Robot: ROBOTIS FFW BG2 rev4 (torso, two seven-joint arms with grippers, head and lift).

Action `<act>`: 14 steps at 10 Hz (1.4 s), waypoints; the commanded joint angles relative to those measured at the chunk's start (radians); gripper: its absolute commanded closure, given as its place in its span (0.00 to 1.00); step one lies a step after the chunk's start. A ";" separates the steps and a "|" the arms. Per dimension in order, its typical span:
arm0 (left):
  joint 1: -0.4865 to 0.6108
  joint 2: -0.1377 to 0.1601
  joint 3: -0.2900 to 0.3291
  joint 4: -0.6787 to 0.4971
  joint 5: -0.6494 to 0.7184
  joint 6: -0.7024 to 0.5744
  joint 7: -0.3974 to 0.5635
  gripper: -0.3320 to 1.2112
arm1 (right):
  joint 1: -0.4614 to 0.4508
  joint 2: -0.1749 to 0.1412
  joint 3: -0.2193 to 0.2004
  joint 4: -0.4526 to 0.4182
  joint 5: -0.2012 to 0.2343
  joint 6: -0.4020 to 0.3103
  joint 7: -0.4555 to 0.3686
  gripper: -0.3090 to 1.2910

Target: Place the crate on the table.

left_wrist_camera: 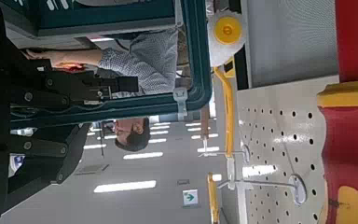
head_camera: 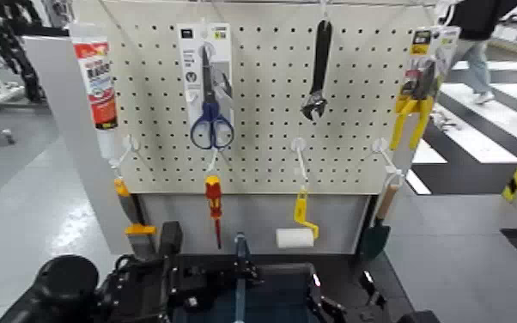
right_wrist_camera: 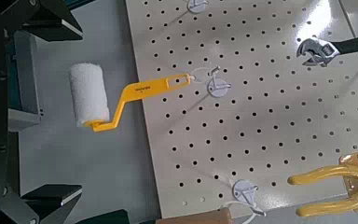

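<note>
Crate (head_camera: 286, 288): one, at the table (head_camera: 367, 268), contact unclear. Left gripper (head_camera: 250, 273): narrow, clamping crate; right gripper (head_camera: 344, 294): wide, empty, beside it. Outstanding, apparently: confirmed seating and release.

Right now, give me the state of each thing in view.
Left gripper: shut, at the crate's blue bar
Right gripper: open
Crate: upright; support hidden
Scissors: hanging, handles down
Wrench: hanging, head down
Pliers: hanging, handles down
Screwdriver: hanging, tip down
Paint roller: hanging
Trowel: hanging, blade down
Tube: hanging
</note>
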 commanded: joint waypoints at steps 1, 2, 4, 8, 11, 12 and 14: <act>-0.016 0.000 -0.013 0.029 -0.021 -0.010 -0.020 0.98 | -0.003 0.000 0.002 0.003 -0.003 -0.004 0.001 0.28; -0.017 0.000 -0.017 0.034 -0.022 -0.013 -0.027 0.98 | -0.003 0.000 0.002 0.003 -0.003 -0.004 0.001 0.28; -0.020 -0.001 -0.022 0.047 -0.027 -0.018 -0.036 0.98 | -0.003 0.000 0.005 0.005 -0.003 -0.007 0.001 0.28; -0.020 -0.003 -0.023 0.061 -0.032 -0.027 -0.043 0.98 | -0.004 0.000 0.005 0.006 -0.005 -0.007 0.001 0.28; -0.017 -0.006 -0.019 0.061 -0.042 -0.059 -0.044 0.77 | -0.003 -0.002 0.005 0.005 -0.006 -0.007 0.003 0.28; -0.014 -0.006 -0.017 0.060 -0.045 -0.064 -0.043 0.64 | -0.003 -0.002 0.005 0.005 -0.006 -0.009 0.001 0.28; -0.005 -0.007 -0.007 0.041 -0.071 -0.078 -0.043 0.40 | -0.003 -0.002 0.002 0.005 -0.006 -0.009 0.001 0.28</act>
